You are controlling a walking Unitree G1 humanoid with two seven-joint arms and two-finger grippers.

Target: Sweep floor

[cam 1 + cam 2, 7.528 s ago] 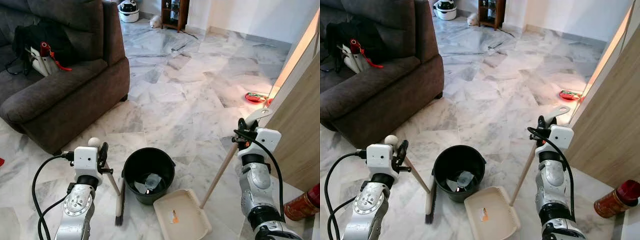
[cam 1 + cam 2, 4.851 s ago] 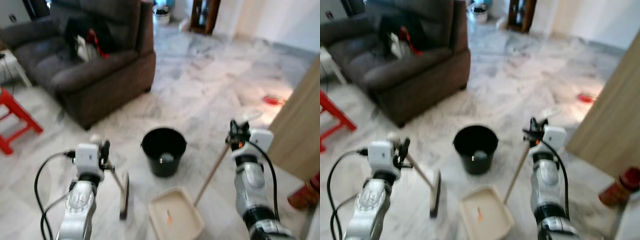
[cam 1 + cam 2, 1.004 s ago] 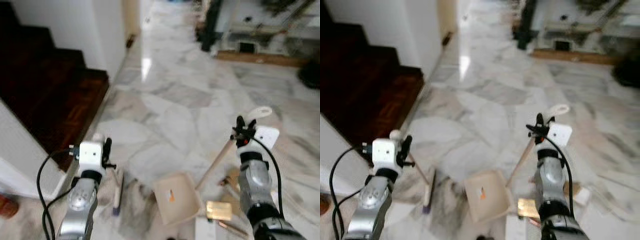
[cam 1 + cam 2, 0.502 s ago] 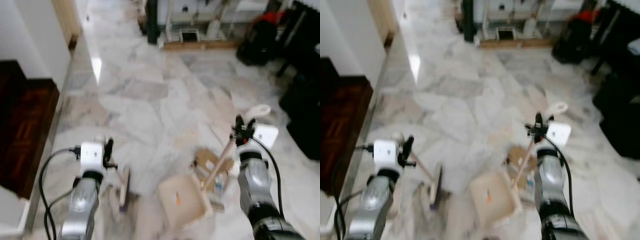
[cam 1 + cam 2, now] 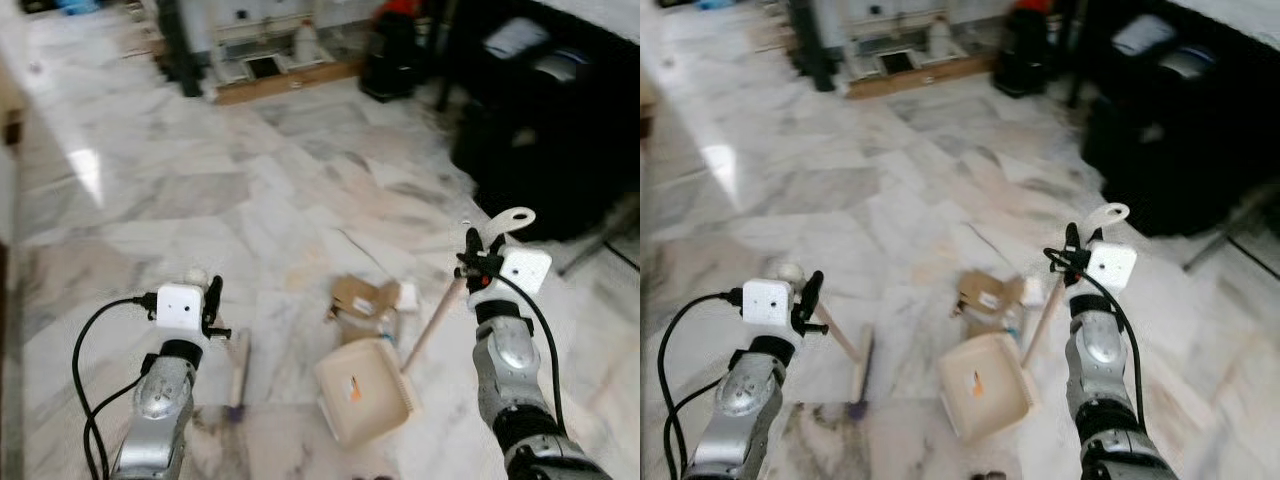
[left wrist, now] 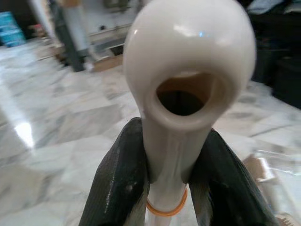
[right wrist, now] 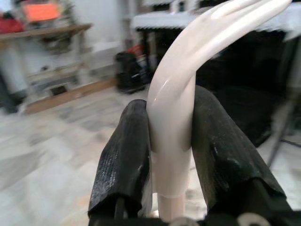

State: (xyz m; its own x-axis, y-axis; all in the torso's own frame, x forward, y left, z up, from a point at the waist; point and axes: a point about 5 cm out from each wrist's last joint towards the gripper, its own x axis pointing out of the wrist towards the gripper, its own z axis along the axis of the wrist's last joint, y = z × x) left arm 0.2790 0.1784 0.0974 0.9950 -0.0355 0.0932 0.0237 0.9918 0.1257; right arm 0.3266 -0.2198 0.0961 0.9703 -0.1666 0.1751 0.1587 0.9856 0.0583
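Between the black fingers [image 6: 123, 186] of the left hand [image 5: 208, 303] sits the cream, hooped top of the broom [image 5: 237, 368], clamped just under the hanging hole. From that grip the broom's long axis slants down and forward to the robot's right, ending in a narrow brush head that lies on the marble floor [image 5: 180, 190] just left of the dustpan [image 5: 366, 402]. Holding it high on the handle probably gives the longest reach for a stroke across the floor.

On the other side, the right hand [image 5: 473, 262] is closed in the same way on the curved cream end of the dustpan handle [image 7: 175, 108], fingers pressed to either side of it. The wooden shaft runs down and toward the robot's left from that hand to the pan, which rests flat on the floor between the two arms, its open mouth appearing to face left, toward the broom. A small orange mark shows inside the tray.

Just beyond the pan's far edge lies a small heap of rubbish [image 5: 365, 298], brown cardboard pieces and something pale, touching or nearly touching the shaft; blur hides the exact contact. With the pan set close behind the heap and the brush off to one side, the scraps would need dragging round into the tray, and I judge the collecting stroke as not yet made. Dark furniture [image 5: 540, 120] stands well apart at the far right.
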